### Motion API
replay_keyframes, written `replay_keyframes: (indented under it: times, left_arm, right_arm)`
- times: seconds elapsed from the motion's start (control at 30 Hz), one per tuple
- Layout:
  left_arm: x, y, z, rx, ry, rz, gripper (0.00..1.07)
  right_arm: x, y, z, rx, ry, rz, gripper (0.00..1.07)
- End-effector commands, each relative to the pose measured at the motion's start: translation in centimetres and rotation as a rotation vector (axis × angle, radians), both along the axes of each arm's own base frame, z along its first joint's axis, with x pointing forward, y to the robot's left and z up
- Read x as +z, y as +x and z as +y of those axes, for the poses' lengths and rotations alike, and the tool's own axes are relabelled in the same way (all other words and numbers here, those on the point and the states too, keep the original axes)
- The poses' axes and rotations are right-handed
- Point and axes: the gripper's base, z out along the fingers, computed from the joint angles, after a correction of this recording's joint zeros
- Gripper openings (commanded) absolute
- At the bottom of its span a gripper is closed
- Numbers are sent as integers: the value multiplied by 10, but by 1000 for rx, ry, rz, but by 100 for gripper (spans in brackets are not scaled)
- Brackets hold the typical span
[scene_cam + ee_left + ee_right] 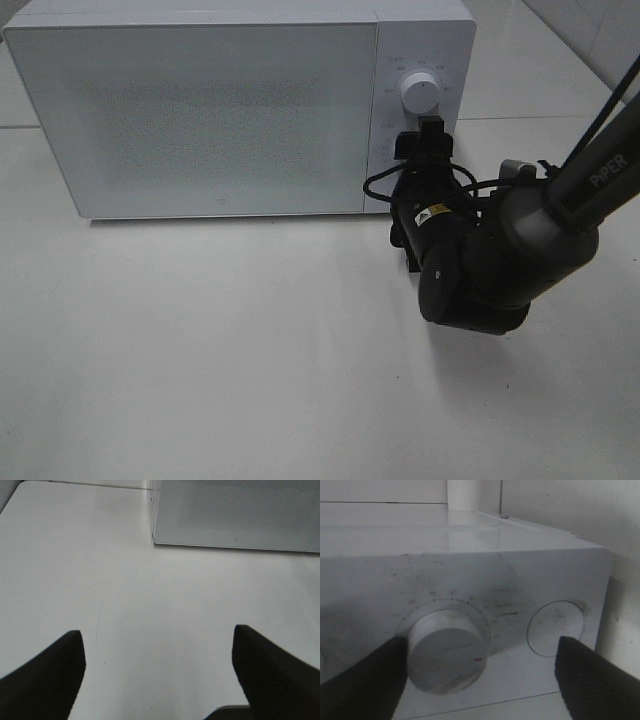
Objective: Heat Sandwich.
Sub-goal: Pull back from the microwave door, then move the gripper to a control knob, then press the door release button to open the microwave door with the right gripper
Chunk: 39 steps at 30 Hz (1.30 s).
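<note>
The left gripper [157, 676] hangs over the bare white table [100, 580] with its two dark fingers [45, 680] spread wide and nothing between them. Ahead of it, in the left wrist view, is the lower front corner of the microwave [235, 515].

Seen from the high camera, the white microwave [200, 110] stands at the back of the table [200, 350] with its door [190, 115] closed flat. The control panel is on its right side, where the top dial [420, 93] shows clearly.

The right arm [480, 260] reaches in from the right, and the right gripper [430, 135] is up against that panel, just below the top dial. In the right wrist view its fingers [600, 680] stand far apart, gripping nothing. A dial with a red mark [447, 650] and a round button [555, 627] both lie in the span between them. One fingertip sits right at the edge of that dial (whether it touches cannot be told from here), and the other sits just past the button.

The sandwich appears in none of the three views, so how it lies relative to either gripper cannot be told
</note>
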Motion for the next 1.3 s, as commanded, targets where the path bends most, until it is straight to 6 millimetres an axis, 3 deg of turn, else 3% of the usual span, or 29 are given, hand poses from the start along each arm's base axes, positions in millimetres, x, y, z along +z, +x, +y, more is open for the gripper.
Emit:
replay_keyframes:
  times: [0.03,0.27,0.8,1.03,1.1,1.13,1.23,1.3]
  left_arm:
    - [0,-3,0,-1,-4,-35,76]
    - [0,-3,0,-1,-4,-35,76]
    - [0,-3,0,-1,-4,-35,76]
    - [0,-3,0,-1,-4,-35,76]
    - [0,-3,0,-1,-4,-35,76]
    - [0,-3,0,-1,-4,-35,76]
    - [0,-3,0,-1,-4,-35,76]
    - [0,-3,0,-1,-4,-35,76]
  right_arm:
    - [26,7,-5,-46,-20,-237,79]
    - [30,-2,-9,-33,-27,-229,75]
    - [54,-56,-39,81,-143,-204,75]
    - [57,-84,-49,215,-403,-198,75]
    - [60,-91,-51,264,-553,-215,75]
    - [63,-96,-52,308,-710,-241,75]
    - [67,-100,-52,350,-859,-268,75]
    - [74,-102,-50,412,-1117,-302,75]
